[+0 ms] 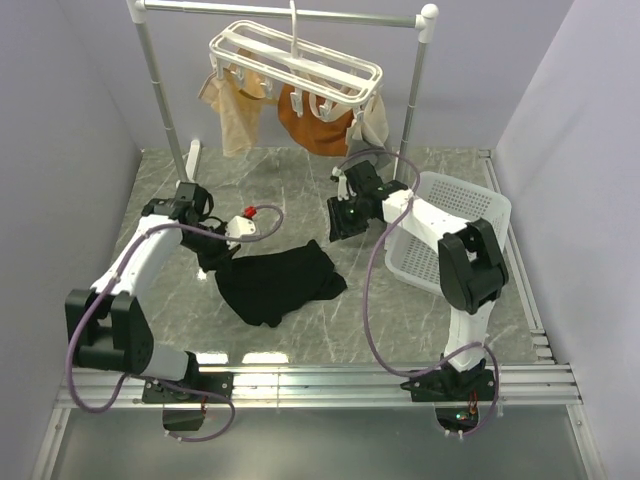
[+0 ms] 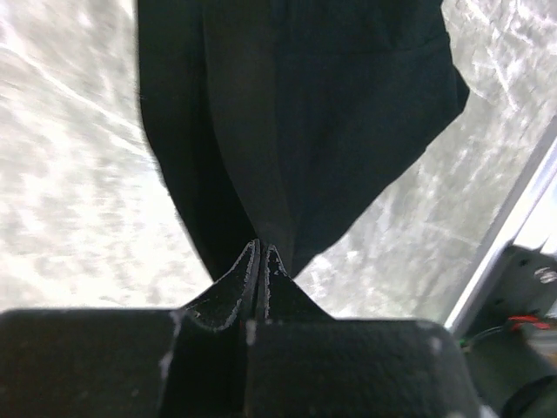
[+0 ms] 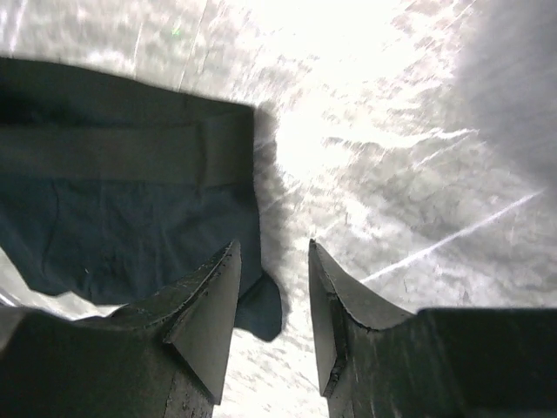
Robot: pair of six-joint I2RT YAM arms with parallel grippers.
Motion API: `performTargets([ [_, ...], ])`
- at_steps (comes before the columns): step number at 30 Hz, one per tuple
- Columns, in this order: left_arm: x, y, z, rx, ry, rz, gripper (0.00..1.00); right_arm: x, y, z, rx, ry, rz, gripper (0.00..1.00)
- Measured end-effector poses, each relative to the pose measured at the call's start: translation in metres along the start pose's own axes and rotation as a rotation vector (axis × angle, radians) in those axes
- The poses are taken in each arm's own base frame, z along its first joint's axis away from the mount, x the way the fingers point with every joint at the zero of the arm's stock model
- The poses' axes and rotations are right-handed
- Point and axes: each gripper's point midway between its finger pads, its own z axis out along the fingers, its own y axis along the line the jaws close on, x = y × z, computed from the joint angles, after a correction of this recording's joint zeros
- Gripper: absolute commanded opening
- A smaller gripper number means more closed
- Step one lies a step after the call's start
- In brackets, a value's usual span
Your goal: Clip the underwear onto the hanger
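Pinching one edge of the plain black soft-fabric boxer-brief underwear (image 1: 275, 285), the left tool (image 2: 262, 248) has its fingers pressed together on a fold of cloth. In its wrist view the fabric runs straight out from between the tips and fans away ahead of them. Judgement: the grip is at the margin so that the garment hangs open when raised instead of bunching.

Right tool (image 3: 274, 252): fingers apart, nothing between them, a corner of the black cloth and bare grey marbled bench (image 1: 390, 320) under the gap. A banded edge of the underwear lies just off the outer side of one finger, near it but not inside the jaws. Judgement: it is placed to take a second hold on that edge, so the cloth can be stretched between two points.

The underwear lies fairly spread out on the bench between the two tools, its left end raised by the left tool.

The white plastic barred rectangular hanger (image 1: 295, 60) hangs by its hook from the metal rail stand (image 1: 280, 12), well above and beyond both tools. Tan garments (image 1: 235, 110) and an orange garment (image 1: 315, 120) hang from it. Which clips are free cannot be told from the overhead view. A white laundry basket (image 1: 460, 215) sits beside the right arm.

Judgement: task is early. Lifting, carrying and clipping are not yet done. Risk: a one-edge hold may let the cloth slip.
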Motion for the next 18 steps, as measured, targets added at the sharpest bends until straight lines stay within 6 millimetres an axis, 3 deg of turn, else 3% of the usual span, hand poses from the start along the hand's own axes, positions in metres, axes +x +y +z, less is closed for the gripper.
performTargets([
  [5, -0.016, -0.003, -0.016, -0.077, -0.042, 0.144, 0.0, -0.005, 0.001, 0.015, -0.043, 0.029, 0.07, 0.43],
  [12, -0.013, -0.021, -0.002, -0.057, -0.003, 0.246, 0.0, -0.006, 0.007, 0.047, -0.1, 0.084, 0.145, 0.43],
  [18, -0.015, -0.018, 0.0, -0.078, 0.011, 0.274, 0.0, 0.002, 0.007, 0.071, -0.13, 0.128, 0.197, 0.38],
])
